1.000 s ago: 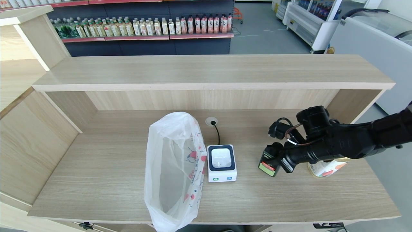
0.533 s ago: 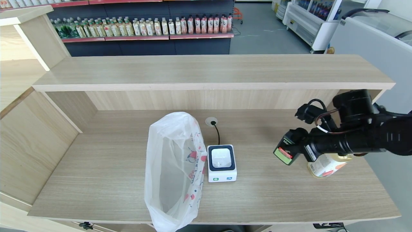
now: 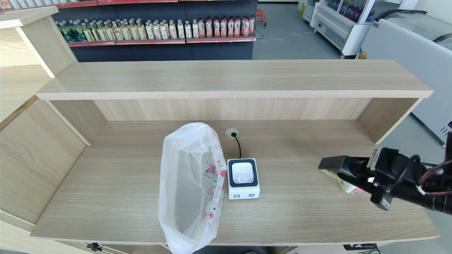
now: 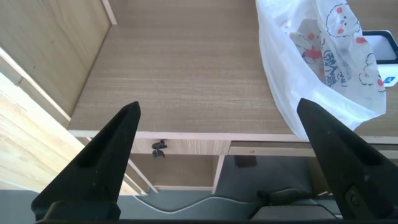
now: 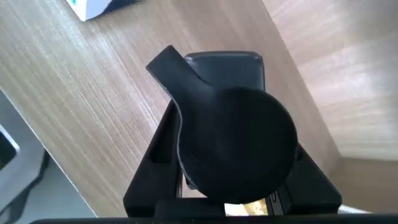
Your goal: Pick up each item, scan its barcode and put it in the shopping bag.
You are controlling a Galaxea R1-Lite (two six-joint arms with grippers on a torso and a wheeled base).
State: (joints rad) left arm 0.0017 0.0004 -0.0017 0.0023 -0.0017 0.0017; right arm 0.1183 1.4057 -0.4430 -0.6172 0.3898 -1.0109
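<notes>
One box (image 3: 332,164) between right fingers (image 5: 146,180)

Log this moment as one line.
right gripper: by bottle, right end of counter | left gripper: open, off counter near edge | shopping bag: open, beside scanner | bottle: not bagged

The wooden counter (image 3: 300,211) carries a shopping bag (image 3: 190,183), a scanner (image 3: 243,178) beside it, and a bottle (image 3: 348,187)

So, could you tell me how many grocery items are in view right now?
2: a dark box in the right pincer, and a bottle on the counter behind that arm. The bag may hide others.
</notes>
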